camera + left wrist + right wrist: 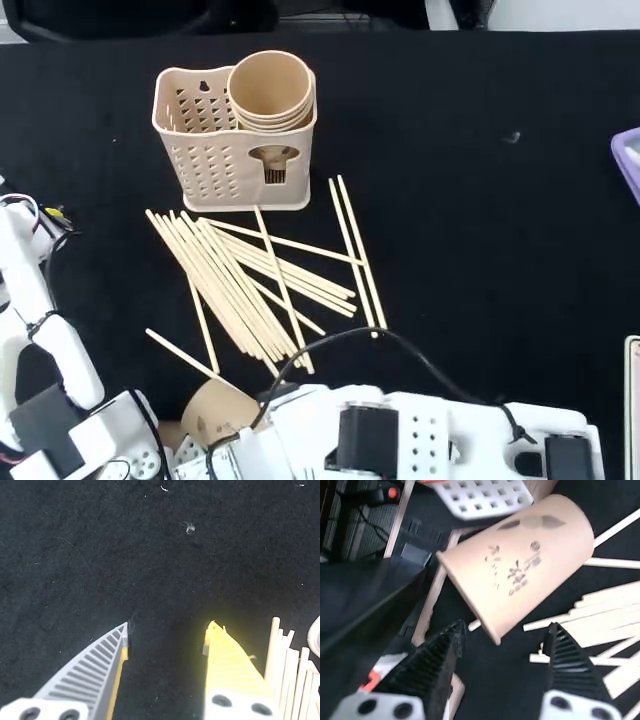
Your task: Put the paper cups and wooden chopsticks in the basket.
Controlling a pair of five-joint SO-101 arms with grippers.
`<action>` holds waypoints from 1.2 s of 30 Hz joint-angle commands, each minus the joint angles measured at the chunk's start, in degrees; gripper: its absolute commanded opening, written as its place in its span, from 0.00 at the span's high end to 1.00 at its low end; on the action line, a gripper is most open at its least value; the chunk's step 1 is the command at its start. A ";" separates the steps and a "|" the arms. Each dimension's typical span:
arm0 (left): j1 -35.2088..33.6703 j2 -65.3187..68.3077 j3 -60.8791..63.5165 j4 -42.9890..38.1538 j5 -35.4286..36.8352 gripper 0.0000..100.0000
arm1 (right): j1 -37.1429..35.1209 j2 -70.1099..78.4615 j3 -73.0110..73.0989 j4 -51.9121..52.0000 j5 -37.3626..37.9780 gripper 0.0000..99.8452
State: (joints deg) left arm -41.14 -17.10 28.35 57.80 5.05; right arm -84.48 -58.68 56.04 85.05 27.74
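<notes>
A beige slotted basket (215, 150) stands at the back of the black table with a stack of paper cups (271, 88) in its right half. Many wooden chopsticks (245, 280) lie fanned out in front of it. One more paper cup (520, 577) lies on its side at the table's near edge (215, 408). My right gripper (505, 630) is open, with the cup's rim just beyond its fingertips and nothing between them. My left gripper (167, 630) is open over bare black cloth, with chopstick ends (287, 675) beside its yellow finger (227, 665).
The right arm's white body (420, 440) and a black cable (400, 345) lie along the near edge. The left arm (40, 340) stands at the near left. A purple thing (628, 160) sits at the right edge. Open cloth lies to the right of the chopsticks.
</notes>
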 commanded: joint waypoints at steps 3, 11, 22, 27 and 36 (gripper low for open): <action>-4.97 -2.11 -0.57 -0.79 7.82 0.76 | -0.79 0.40 7.08 -9.49 -0.09 0.74; -9.01 -2.11 -0.84 -0.97 14.33 0.76 | 12.40 0.40 8.22 -14.77 0.00 0.78; -8.84 -2.02 -0.84 -1.05 14.07 0.76 | 18.55 -2.86 1.54 -14.24 4.57 0.99; -8.75 -1.58 -0.84 -1.05 14.07 0.76 | 29.71 -9.80 -0.48 -14.24 7.56 0.99; -8.31 -1.58 -0.40 -1.05 14.07 0.76 | 48.97 -18.51 -3.47 -14.51 7.56 0.99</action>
State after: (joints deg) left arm -49.67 -17.10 28.35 57.80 18.95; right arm -41.32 -74.86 55.87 71.52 34.95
